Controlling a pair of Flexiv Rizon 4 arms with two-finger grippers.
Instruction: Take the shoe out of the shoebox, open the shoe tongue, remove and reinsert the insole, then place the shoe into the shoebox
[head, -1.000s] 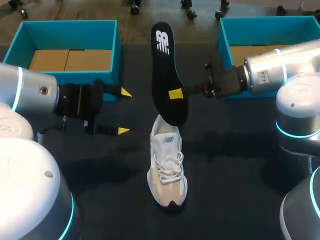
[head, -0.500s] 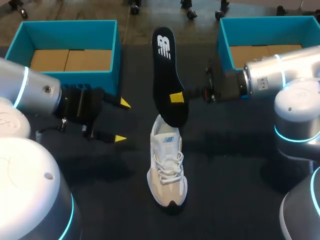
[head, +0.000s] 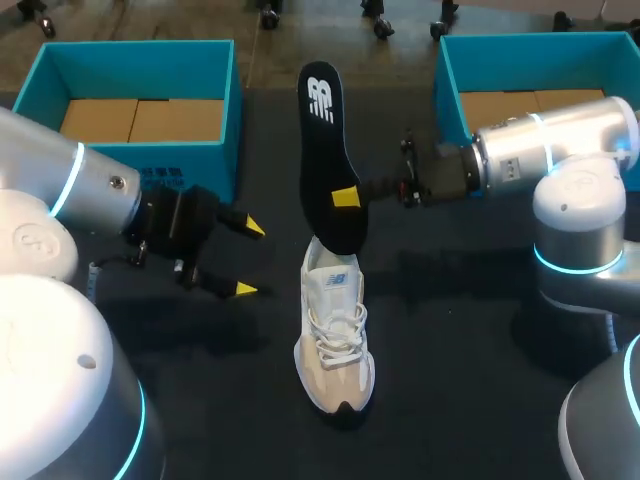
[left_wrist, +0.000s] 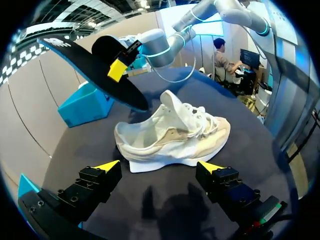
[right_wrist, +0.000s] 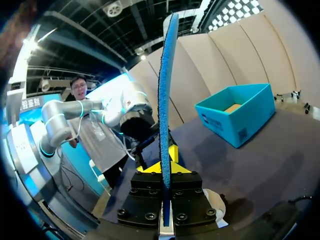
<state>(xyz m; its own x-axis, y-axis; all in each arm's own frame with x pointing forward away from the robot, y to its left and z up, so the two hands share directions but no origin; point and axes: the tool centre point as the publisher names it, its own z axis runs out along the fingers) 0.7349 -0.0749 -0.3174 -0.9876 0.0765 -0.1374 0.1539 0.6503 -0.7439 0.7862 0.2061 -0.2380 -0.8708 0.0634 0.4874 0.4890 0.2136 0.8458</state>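
Dark table (head: 480, 380) bears the shoe (head: 335, 335), heel partly hidden behind the insole (head: 328, 150) the right gripper (head: 347, 196) pinches; left gripper (head: 246, 258) gapes.

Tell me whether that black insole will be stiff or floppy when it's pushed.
Probably fairly stiff: the insole, pinched below its middle by the right gripper, stands almost straight without drooping. It looks thin edge-on, so likely light, and may bow when pressed into the shoe.
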